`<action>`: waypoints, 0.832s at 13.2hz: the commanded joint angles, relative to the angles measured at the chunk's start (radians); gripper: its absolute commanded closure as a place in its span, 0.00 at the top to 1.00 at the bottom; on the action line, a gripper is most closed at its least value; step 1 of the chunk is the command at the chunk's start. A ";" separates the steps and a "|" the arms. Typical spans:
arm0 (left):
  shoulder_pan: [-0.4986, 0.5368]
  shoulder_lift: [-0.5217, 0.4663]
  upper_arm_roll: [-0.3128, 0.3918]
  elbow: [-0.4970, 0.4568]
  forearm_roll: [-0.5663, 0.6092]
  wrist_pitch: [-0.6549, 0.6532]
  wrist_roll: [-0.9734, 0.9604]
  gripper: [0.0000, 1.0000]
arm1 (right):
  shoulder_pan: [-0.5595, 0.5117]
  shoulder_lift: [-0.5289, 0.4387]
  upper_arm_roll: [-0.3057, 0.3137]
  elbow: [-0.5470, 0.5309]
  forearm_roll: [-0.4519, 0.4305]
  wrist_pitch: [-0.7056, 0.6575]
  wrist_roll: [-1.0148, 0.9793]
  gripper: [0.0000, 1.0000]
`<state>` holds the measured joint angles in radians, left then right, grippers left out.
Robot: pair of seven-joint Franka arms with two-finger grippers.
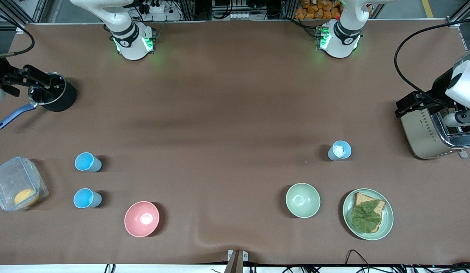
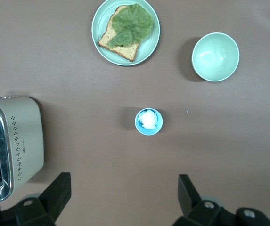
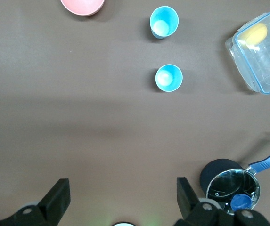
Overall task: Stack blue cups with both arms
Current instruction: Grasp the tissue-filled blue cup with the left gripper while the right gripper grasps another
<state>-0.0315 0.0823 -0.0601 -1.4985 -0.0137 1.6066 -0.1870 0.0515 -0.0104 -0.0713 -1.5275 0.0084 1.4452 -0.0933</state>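
Blue plastic cups: two sky-blue tumblers (image 1: pixel 88 162) (image 1: pixel 87 198) upright near the clear lidded box (image 1: pixel 17 188) at the right arm's end of the brown worktop (image 1: pixel 227 113); paler grey-blue cup (image 1: pixel 339 150) near the chrome toaster (image 1: pixel 434 131). Right pincer (image 3: pixel 120 200) spread, over bare worktop. Left pincer (image 2: pixel 123 197) spread, over worktop near the paler cup.
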 commanded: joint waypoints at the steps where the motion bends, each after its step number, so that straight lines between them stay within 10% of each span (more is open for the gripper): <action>1: -0.002 -0.009 0.002 0.001 -0.020 -0.013 0.017 1.00 | -0.008 0.013 -0.002 0.047 0.001 -0.016 0.006 1.00; 11: -0.080 0.125 -0.003 -0.015 -0.006 0.028 0.001 1.00 | -0.018 0.017 -0.004 0.040 -0.014 -0.028 -0.029 1.00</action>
<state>-0.0799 0.1592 -0.0637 -1.5172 -0.0137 1.6129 -0.1870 0.0482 -0.0049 -0.0761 -1.5141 0.0076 1.4346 -0.0970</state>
